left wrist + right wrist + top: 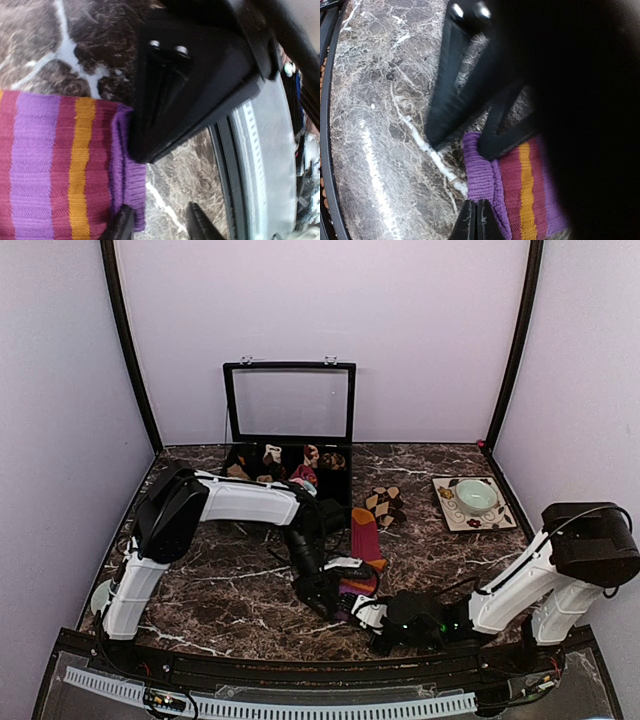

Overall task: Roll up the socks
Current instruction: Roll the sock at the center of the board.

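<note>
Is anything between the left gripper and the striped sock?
Nothing visible. The left gripper, jaws open, sits right at the sock, by its purple cuff. The right gripper crowds the same cuff end, beside rather than between them.

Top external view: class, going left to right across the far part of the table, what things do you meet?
Open black case → brown-and-beige diamond socks → patterned tray holding a pale green bowl.

In the right wrist view, the left arm (590, 100), a blurred dark mass, hides most of the striped sock (522, 190).
</note>
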`<control>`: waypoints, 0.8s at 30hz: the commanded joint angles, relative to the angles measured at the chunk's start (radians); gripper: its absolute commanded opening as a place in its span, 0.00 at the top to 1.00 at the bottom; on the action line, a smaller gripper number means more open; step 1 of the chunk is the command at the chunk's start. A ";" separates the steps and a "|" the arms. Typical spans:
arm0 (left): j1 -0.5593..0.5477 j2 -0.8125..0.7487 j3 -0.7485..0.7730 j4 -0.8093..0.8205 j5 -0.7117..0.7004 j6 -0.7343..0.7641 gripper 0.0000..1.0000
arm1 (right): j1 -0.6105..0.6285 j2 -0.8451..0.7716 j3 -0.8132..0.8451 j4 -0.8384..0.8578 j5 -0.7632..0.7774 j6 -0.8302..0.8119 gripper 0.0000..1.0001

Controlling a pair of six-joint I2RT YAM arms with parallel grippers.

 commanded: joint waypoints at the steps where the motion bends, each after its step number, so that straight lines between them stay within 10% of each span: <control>1: 0.035 -0.049 -0.030 0.018 -0.052 -0.009 0.37 | -0.005 0.011 -0.025 -0.048 -0.019 0.076 1.00; 5: 0.083 -0.172 -0.118 0.101 -0.031 -0.015 0.13 | -0.008 -0.016 -0.022 -0.118 -0.052 0.158 1.00; 16: 0.082 -0.532 -0.564 0.544 -0.125 -0.012 0.18 | -0.099 -0.186 -0.059 -0.235 -0.205 0.380 1.00; 24: -0.028 -0.501 -0.525 0.529 -0.214 0.080 0.29 | -0.160 -0.177 -0.056 -0.291 -0.311 0.490 1.00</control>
